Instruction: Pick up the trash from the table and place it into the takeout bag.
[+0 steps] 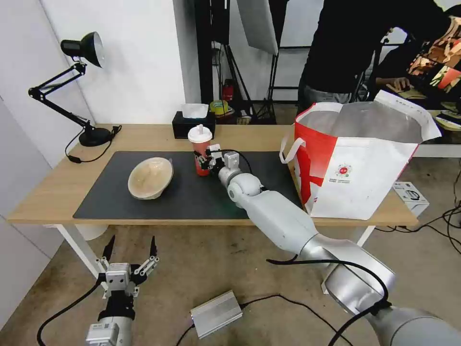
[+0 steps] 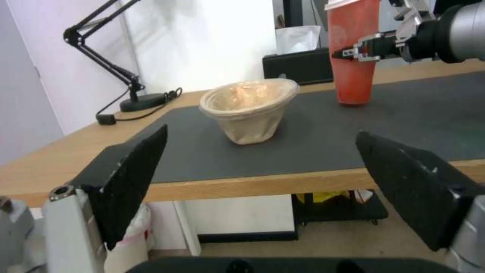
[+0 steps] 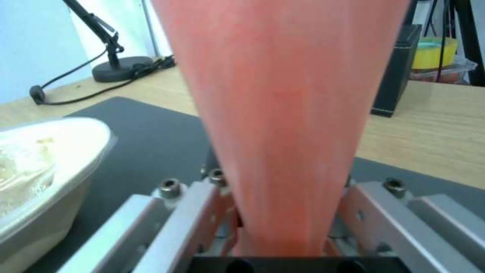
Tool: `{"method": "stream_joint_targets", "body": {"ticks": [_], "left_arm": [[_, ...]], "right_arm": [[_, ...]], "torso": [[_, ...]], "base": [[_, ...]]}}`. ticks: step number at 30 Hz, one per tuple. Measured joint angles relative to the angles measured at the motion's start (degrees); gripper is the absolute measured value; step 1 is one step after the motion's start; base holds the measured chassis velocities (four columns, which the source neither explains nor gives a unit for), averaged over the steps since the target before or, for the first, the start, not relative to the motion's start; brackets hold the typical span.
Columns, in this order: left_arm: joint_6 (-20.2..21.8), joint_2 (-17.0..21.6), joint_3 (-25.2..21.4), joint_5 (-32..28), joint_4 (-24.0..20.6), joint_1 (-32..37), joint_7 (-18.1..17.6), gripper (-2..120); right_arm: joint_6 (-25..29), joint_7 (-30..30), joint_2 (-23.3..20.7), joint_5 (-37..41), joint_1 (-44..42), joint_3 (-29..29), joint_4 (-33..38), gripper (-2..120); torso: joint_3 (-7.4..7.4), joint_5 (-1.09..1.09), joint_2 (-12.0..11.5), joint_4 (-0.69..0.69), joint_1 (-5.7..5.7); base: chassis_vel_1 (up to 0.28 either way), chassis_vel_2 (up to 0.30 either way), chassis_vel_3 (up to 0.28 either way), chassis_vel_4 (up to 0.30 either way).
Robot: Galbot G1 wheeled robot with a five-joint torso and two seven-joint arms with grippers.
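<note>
A tall red drink cup (image 1: pixel 200 154) with a white lid stands upright on the dark grey mat (image 1: pixel 192 197) of the table (image 1: pixel 48 192). My right gripper (image 1: pixel 205 161) is shut on the cup's lower half, and the cup's red wall (image 3: pixel 283 113) rises between its fingers (image 3: pixel 177 212). A tan pulp bowl (image 1: pixel 150 178) lies tilted on the mat to the cup's left. The takeout bag (image 1: pixel 355 168) stands open at the table's right end. My left gripper (image 1: pixel 130 247) hangs open in front of the table's front edge, facing the tan bowl (image 2: pixel 247 108).
A black desk lamp (image 1: pixel 81 86) stands at the back left and a black tissue box (image 1: pixel 192 126) behind the cup. On the floor lie a silver box (image 1: pixel 216 313), cables and a small white box (image 1: pixel 410 194). A person stands behind the bag.
</note>
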Motion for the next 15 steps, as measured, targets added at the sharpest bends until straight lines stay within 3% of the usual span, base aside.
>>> {"method": "stream_joint_targets", "body": {"ticks": [15], "left_arm": [[0.1,0.0,0.2,0.1,0.3,-0.1,0.0,100]], "right_arm": [[-1.7,1.4,-2.1,0.4,-1.1,-0.9,4.7,10]], "torso": [[0.00,0.00,0.0,0.00,0.00]], "base": [[0.000,0.000,0.000,0.000]]}}
